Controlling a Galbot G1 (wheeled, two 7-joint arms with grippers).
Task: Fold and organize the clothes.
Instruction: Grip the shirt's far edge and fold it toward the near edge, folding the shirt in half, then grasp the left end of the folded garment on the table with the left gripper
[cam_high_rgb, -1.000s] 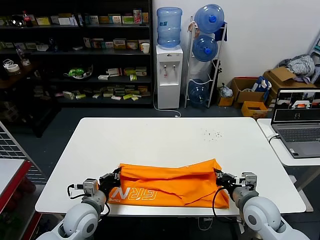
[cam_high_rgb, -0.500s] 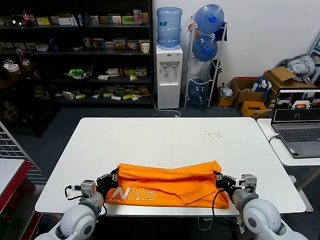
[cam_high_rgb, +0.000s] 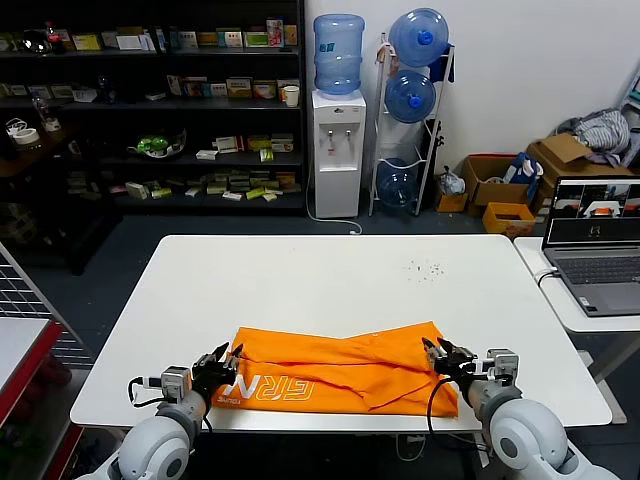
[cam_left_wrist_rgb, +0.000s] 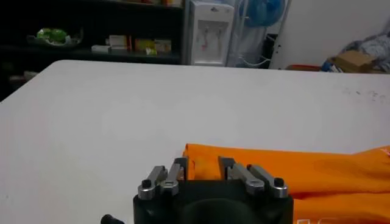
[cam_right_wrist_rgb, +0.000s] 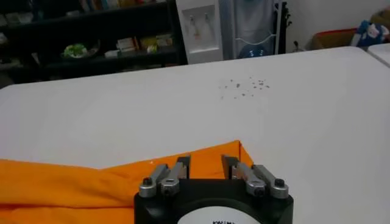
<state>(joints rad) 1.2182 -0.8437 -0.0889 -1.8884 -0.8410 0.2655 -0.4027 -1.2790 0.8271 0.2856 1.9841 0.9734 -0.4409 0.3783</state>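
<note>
The orange T-shirt (cam_high_rgb: 338, 370) lies folded into a long band at the lower centre of the head view, near the front edge of the white bench (cam_high_rgb: 330, 280), its white lettering showing on the lower left part. The left claw (cam_high_rgb: 222, 359) sits at the band's left end and the right claw (cam_high_rgb: 437, 352) at its right end; both are spread, with fingers parted and nothing pinched. In the left wrist view the left fingers (cam_left_wrist_rgb: 178, 171) stand apart just in front of the cloth's corner, and the right wrist view shows the same at the other corner.

The step in hand looks like letting go after a fold. To do it well, both claws should draw back level and straight away from the cloth, so no finger snags the thin fabric and drags the fold open. Any next grip should take matching corners, keeping the edges aligned.

The bench is smooth, with a scatter of dark specks (cam_high_rgb: 425, 267) right of centre. Behind it, a water dispenser (cam_high_rgb: 338, 150) stands at upper centre, dark shelves (cam_high_rgb: 150, 110) at upper left, and a laptop (cam_high_rgb: 592, 245) at right.
</note>
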